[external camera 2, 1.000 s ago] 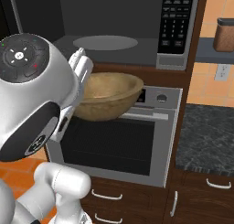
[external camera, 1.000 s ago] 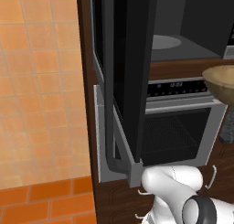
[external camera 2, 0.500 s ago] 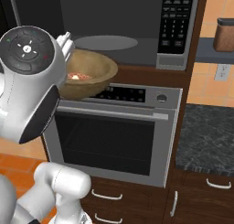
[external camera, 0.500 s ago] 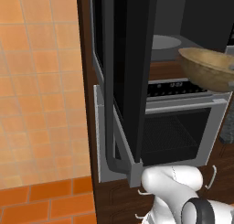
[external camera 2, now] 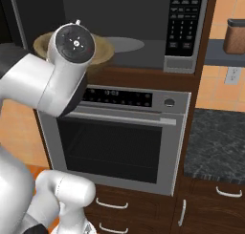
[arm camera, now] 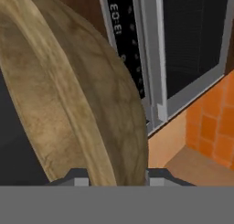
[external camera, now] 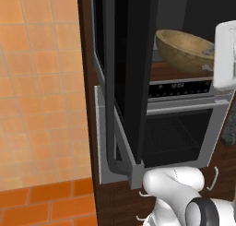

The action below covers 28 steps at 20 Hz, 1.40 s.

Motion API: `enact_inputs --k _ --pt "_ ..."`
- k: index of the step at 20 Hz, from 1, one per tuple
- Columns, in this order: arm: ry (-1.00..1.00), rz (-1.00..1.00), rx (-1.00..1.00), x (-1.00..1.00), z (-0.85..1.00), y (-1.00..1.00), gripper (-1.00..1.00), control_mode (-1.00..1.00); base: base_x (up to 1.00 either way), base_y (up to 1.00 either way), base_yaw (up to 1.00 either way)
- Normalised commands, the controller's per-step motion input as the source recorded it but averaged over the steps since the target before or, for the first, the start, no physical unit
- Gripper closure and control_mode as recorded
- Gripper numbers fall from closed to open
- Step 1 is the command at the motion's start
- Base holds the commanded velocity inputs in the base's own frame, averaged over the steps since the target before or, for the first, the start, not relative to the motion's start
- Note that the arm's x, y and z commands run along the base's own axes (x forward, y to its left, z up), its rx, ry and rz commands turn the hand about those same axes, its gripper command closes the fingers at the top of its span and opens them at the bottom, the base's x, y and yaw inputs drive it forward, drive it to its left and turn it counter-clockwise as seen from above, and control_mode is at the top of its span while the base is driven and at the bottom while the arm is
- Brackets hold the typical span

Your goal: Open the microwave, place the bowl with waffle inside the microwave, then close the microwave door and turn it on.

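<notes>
Bowl (external camera: 186, 50) rim clamped in the gripper (arm camera: 114, 175), at the open microwave (external camera 2: 143, 32) mouth.

A silver oven (external camera 2: 117, 135) with a dark window and display strip sits built into brown cabinets (external camera 2: 210, 207). To its right lies a dark speckled counter (external camera 2: 215, 137). A brown canister (external camera 2: 235, 36) stands on a shelf above.

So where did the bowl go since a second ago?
The arm carried the bowl up and to the left, from in front of the oven up to the open microwave. The gripper kept its hold on the bowl's rim all the way. The microwave door stayed swung open, and the oven stayed shut.
</notes>
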Motion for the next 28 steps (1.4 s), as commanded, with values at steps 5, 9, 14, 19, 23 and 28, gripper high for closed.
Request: enact_inputs --k 5,9,14,19,23,28 --pt "-0.15 0.06 0.00 0.87 0.08 0.01 1.00 -1.00 0.00 0.00 0.00" --pt "-0.03 0.00 -0.07 0.71 0.13 0.06 1.00 -1.00 0.00 0.00 0.00" --pt "0.13 0.00 -0.19 0.54 0.50 0.18 1.00 -1.00 0.00 0.00 0.00" --pt "0.10 0.00 -0.20 0.55 0.21 0.13 1.00 -1.00 0.00 0.00 0.00" --pt "0.00 0.01 -0.10 0.41 -0.15 0.00 1.00 -1.00 0.00 0.00 0.00" --pt "-0.04 0.00 0.00 0.49 -0.36 0.00 1.00 -1.00 0.00 0.00 0.00"
